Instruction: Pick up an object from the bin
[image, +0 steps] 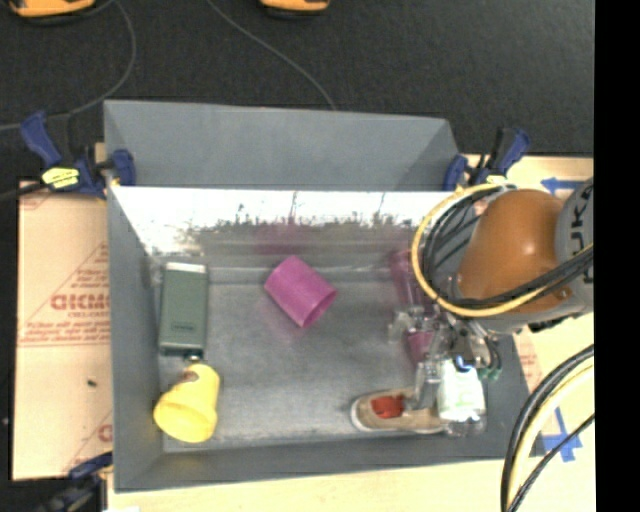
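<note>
My gripper (432, 362) hangs low at the bin's right side, under the arm's orange cover. Just below it, by the front wall, lies a flat beige thing with a red patch in it (396, 410). A small white thing (461, 396) sits right beside the gripper, in the front right corner. A small pinkish-purple thing (414, 342) shows just left of the gripper, against the right wall; whether it is held I cannot make out.
A purple cylinder (299, 291) lies tipped over near the back middle. A grey-green oblong block (183, 310) lies along the left wall, with a yellow cup (189, 406) on its side in the front left corner.
</note>
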